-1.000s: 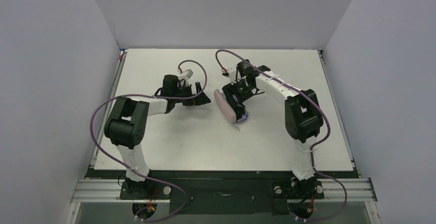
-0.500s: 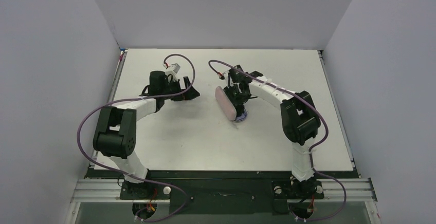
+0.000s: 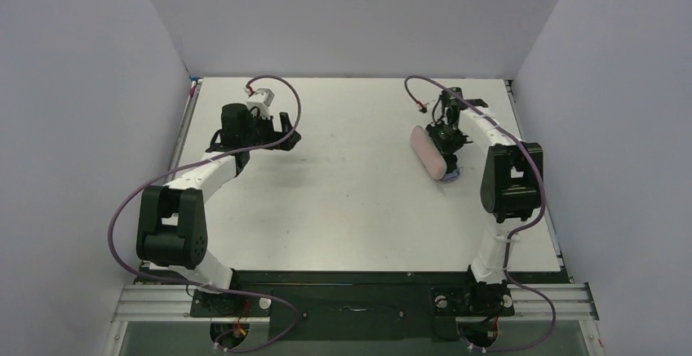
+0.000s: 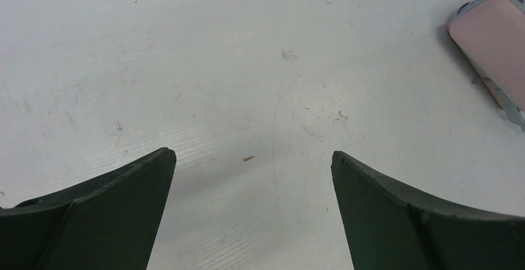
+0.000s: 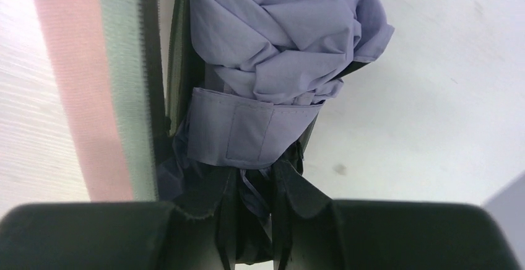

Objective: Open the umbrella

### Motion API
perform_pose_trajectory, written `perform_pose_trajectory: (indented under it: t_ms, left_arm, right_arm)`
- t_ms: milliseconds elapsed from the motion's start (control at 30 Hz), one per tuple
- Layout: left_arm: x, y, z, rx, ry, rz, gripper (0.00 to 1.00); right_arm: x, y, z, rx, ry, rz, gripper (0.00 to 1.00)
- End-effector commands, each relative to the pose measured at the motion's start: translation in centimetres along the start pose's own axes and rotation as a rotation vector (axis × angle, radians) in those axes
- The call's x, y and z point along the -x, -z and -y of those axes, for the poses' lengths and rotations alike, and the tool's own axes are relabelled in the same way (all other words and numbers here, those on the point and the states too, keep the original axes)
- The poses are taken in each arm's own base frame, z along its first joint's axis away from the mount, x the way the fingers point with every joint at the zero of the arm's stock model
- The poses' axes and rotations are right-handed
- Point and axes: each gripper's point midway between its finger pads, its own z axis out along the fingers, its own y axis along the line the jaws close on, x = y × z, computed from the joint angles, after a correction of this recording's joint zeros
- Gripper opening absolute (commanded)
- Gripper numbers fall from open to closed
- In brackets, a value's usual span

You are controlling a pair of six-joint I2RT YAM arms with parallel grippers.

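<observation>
Left gripper (image 4: pixel 251 214): fingers spread wide over bare table (image 3: pixel 343 201), holding nothing, arm stretched to the far left.
Pink case (image 3: pixel 428 151): lies right of centre, well apart from the left arm.
Umbrella (image 5: pixel 272 78): folded, strap wrapped, tucked inside the open case.
Right gripper (image 5: pixel 257 233): clamped on the umbrella's dark lower folds, wrist bent down steeply.
Tip: draw the bundle clear of the case first, then undo the strap.
</observation>
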Motion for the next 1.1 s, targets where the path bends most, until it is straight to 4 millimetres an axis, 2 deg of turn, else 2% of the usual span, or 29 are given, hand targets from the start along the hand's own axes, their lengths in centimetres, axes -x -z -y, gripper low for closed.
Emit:
perform_pose_trajectory:
  t_ms: [0,133,200,233,333,367,467,600,733,767,800,833,867,900,1067]
  left_arm:
    - [2.8,0.4,0.3,-0.018,-0.095,0.056,0.97]
    - [2.9,-0.2,0.7,-0.055,-0.109,0.008,0.97]
    - [3.1,-0.4,0.9,-0.070,-0.112,0.007,0.97]
    - [3.3,-0.5,1.0,-0.075,-0.114,0.011,0.97]
    - [3.9,-0.5,1.1,-0.076,-0.123,0.031,0.97]
    - [4.1,-0.4,1.1,-0.072,-0.126,0.040,0.97]
    - [4.8,-0.2,0.7,-0.045,-0.142,0.059,0.97]
    - [6.2,0.7,0.9,-0.046,-0.161,0.120,0.97]
    - [8.5,1.7,2.0,-0.082,-0.207,0.184,0.97]
    - [8.0,1.8,2.8,-0.129,-0.213,0.149,0.97]
    - [8.9,2.0,3.4,-0.157,-0.237,0.153,0.97]
    - [8.3,2.2,4.4,-0.214,-0.226,0.113,0.97]
    - [9.0,2.5,5.1,-0.248,-0.223,0.110,0.97]
    - [8.6,3.0,6.5,-0.323,-0.211,0.084,0.97]
    - [11.4,5.7,11.4,-0.525,-0.183,0.190,0.97]
  right_arm:
    - [-0.9,3.8,5.3,-0.053,0.077,-0.001,0.00]
    - [-0.1,5.0,8.0,-0.076,0.101,0.023,0.00]
    - [0.7,6.4,10.0,-0.111,0.081,0.055,0.00]
    - [0.7,6.9,10.5,-0.118,0.073,0.059,0.00]
    - [2.4,9.5,11.9,-0.159,0.057,0.127,0.00]
    - [2.7,10.1,12.1,-0.167,0.053,0.144,0.00]
    - [4.8,13.6,12.9,-0.211,0.049,0.241,0.00]
    - [7.4,17.6,12.0,-0.193,0.049,0.378,0.00]
    - [10.4,21.1,8.4,-0.083,0.071,0.538,0.00]
    - [11.1,22.1,7.1,-0.024,0.068,0.589,0.00]
    - [12.0,22.6,5.5,0.020,0.083,0.625,0.00]
    - [12.7,23.5,3.8,0.097,0.076,0.672,0.00]
    - [13.6,24.1,2.3,0.143,0.085,0.708,0.00]
    - [14.0,24.9,0.4,0.233,0.073,0.744,0.00]
    - [16.8,28.8,-7.9,0.505,0.132,0.912,0.00]
